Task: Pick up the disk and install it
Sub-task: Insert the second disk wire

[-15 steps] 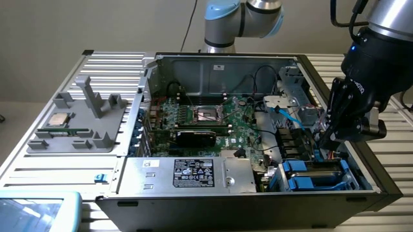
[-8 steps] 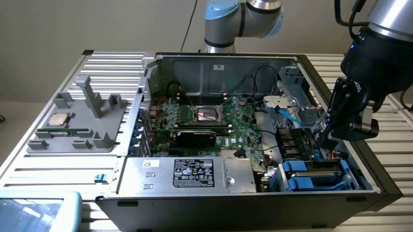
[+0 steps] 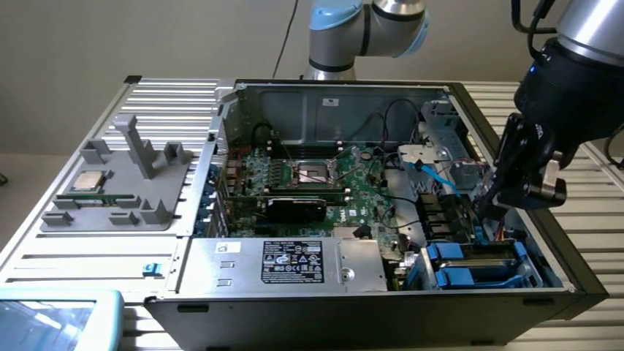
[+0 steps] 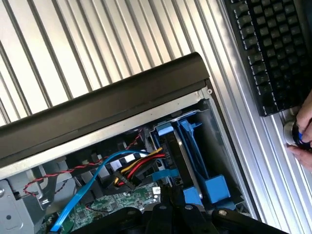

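Hidden and cut-off parts of the scene

The gripper (image 3: 490, 207) is sunk among the cables of the open computer case (image 3: 322, 110), so its fingertips are hidden in the exterior view; in the wrist view the disk (image 4: 176, 156) is seen edge-on between blue rails, its label unseen. The keyboard (image 4: 273, 48) and a person's hand (image 4: 304, 131) are cut off by the frame edge, and the print on the power supply's label (image 3: 292, 262) is too small to be read

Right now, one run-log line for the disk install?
stage: disk standing in blue drive bay of the computer case | gripper: shut, just above the bay | person's hand: by keyboard
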Robot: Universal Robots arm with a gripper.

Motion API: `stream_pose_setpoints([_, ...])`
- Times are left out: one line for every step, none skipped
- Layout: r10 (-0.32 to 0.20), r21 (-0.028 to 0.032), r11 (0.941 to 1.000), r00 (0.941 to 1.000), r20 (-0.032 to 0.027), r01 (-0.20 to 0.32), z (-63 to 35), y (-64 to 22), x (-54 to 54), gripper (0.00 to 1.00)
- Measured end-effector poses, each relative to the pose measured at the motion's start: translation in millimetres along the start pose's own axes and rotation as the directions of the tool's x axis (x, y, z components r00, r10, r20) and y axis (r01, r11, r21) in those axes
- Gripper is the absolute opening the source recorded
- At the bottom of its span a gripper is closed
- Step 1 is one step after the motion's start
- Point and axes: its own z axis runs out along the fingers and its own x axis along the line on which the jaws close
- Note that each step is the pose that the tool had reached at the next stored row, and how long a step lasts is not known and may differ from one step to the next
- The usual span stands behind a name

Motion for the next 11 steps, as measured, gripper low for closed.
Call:
stream_pose_setpoints([-0.001, 0.0040, 1.0000, 0.9998, -0.0197, 0.001, 0.0, 0.0, 0.0, 0.11])
stream_pose_setpoints([0.000, 0.0074, 1.0000, 0.9995, -0.0318, 0.000, 0.1, 0.2, -0.1, 0.11])
stream_pose_setpoints([0.000, 0.0081, 1.0000, 0.9994, -0.0336, 0.000, 0.1, 0.2, -0.3, 0.11])
stream_pose_setpoints([0.000, 0.0081, 1.0000, 0.9994, -0.0336, 0.000, 0.0, 0.2, -0.3, 0.11])
stream_pose_setpoints([0.000, 0.0084, 1.0000, 0.9994, -0.0346, 0.000, 0.2, 0.2, -0.4, 0.11])
stream_pose_setpoints([0.002, 0.0096, 1.0000, 0.9993, -0.0372, -0.002, 0.0, 0.5, -1.2, 0.11])
stream_pose_setpoints([0.007, 0.0114, 0.9999, 0.9991, -0.0413, -0.006, 0.1, 0.5, -1.2, 0.11])
stream_pose_setpoints([0.014, 0.0129, 0.9998, 0.9989, -0.0454, -0.014, 0.0, 0.5, -1.2, 0.11])
stream_pose_setpoints([0.023, 0.0146, 0.9997, 0.9985, -0.0491, -0.022, 0.1, 0.5, -1.2, 0.11])
stream_pose_setpoints([0.032, 0.0160, 0.9994, 0.9982, -0.0516, -0.031, 0.0, 0.5, -1.1, 0.11])
stream_pose_setpoints([0.041, 0.0168, 0.9991, 0.9978, -0.0530, -0.040, -0.1, 0.5, -1.1, 0.11])
